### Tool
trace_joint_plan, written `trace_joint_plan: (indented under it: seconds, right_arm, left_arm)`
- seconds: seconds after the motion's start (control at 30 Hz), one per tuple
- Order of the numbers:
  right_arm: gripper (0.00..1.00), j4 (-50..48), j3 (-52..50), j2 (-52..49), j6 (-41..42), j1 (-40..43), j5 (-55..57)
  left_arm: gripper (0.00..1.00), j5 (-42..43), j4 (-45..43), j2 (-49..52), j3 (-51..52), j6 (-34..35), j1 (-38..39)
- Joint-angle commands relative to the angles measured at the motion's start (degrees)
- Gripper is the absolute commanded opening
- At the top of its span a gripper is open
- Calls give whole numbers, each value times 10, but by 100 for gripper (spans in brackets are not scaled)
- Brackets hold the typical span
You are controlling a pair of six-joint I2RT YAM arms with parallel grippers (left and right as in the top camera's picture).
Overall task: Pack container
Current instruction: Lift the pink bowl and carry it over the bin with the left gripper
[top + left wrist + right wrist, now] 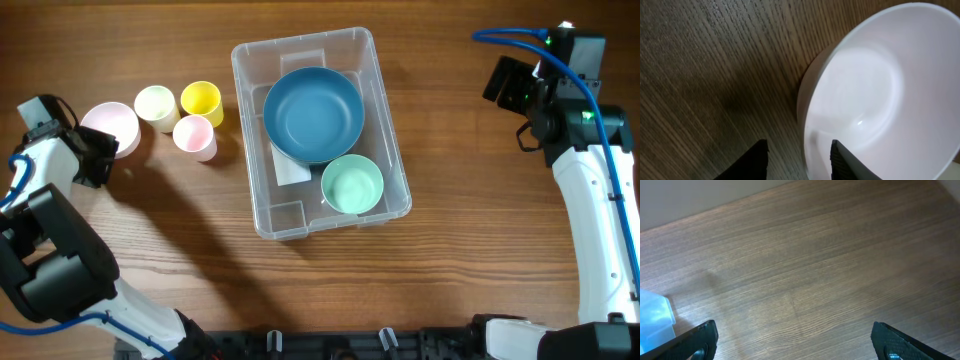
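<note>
The clear plastic container (392,140) stands in the middle of the table and holds a large blue bowl (313,113) and a small mint-green bowl (352,184). A pale pink bowl (112,127) sits at the far left. My left gripper (100,150) is at its near rim. In the left wrist view the gripper (799,147) straddles the pink bowl's (875,90) rim, one finger outside and one inside, with a gap on each side, so it is open. My right gripper (505,85) is at the far right, wide open (795,330) over bare wood.
Beside the pink bowl stand three cups: a pale green one (155,105), a yellow one (201,101) and a pink one (194,135). A corner of the container (655,317) shows at the left edge of the right wrist view.
</note>
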State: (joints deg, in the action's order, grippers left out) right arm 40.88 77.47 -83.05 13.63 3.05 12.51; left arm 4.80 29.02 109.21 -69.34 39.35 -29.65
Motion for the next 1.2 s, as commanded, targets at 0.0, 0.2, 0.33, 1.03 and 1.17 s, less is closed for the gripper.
trace_joint_plan:
  seconds: [0.0, 0.2, 0.33, 1.03, 1.17]
  right_arm:
    - [100, -1, 5, -4, 7, -1, 8]
    - [100, -1, 5, -4, 7, -1, 8]
    - [100, -1, 5, -4, 7, -1, 8]
    - [100, -1, 5, -4, 7, -1, 8]
    - [100, -1, 5, -4, 7, -1, 8]
  left_arm:
    - [37, -6, -5, 12, 0, 2, -3]
    - [20, -5, -12, 11, -3, 1, -15]
    - [4, -5, -11, 7, -4, 1, -39]
    - [4, 88, 63, -277, -4, 1, -27]
    - [4, 123, 73, -374, -4, -3, 61]
